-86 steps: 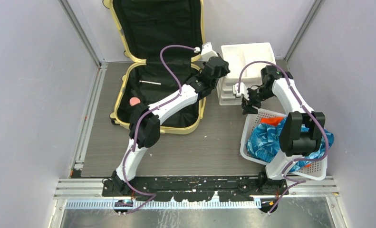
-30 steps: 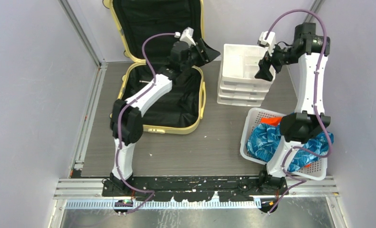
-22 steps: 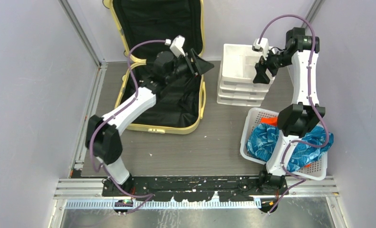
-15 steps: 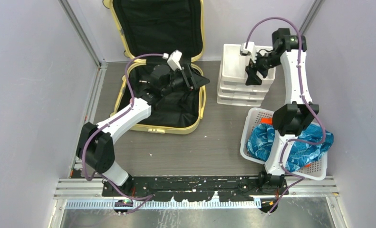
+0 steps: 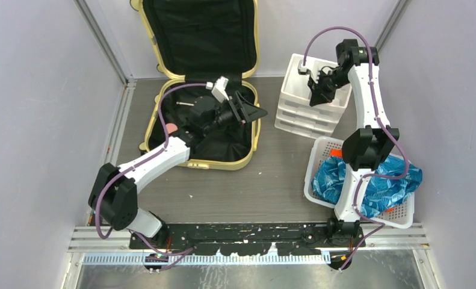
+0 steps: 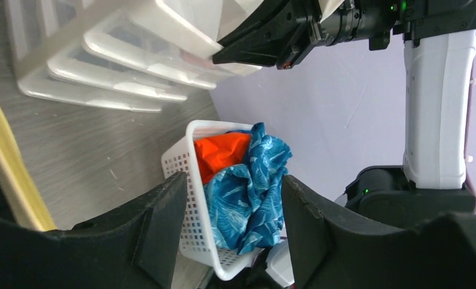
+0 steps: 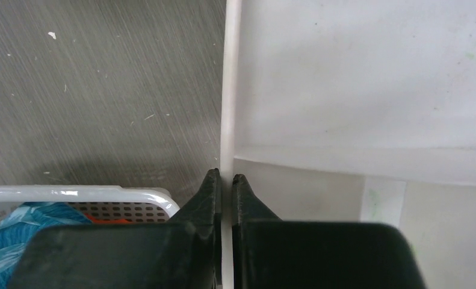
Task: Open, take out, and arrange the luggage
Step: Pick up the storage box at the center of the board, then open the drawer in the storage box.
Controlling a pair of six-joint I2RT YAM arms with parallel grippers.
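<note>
The luggage (image 5: 256,129), a pale yellow hard-shell suitcase, lies open at the back left. Its lid (image 5: 199,36) stands upright and shows black lining. A small pink thing (image 5: 171,128) and a thin silver stick (image 5: 185,103) lie in the lower half. My left gripper (image 5: 250,111) hovers over the suitcase's right side, open and empty (image 6: 232,186), pointing right. My right gripper (image 5: 315,90) is shut on the thin white rim (image 7: 229,90) of the drawer bin's top tray (image 5: 319,69), one finger on each side (image 7: 223,177).
The white stacked drawer bin (image 5: 301,114) stands right of the suitcase; its top tray sits skewed. A white perforated basket (image 5: 319,150) at the near right holds blue patterned cloth (image 5: 374,180) and orange cloth (image 6: 220,150). Walls close in on both sides.
My right gripper rose toward the back and shut on the top tray's rim; the tray has turned askew. My left arm drew back, bringing its open gripper over the suitcase.
</note>
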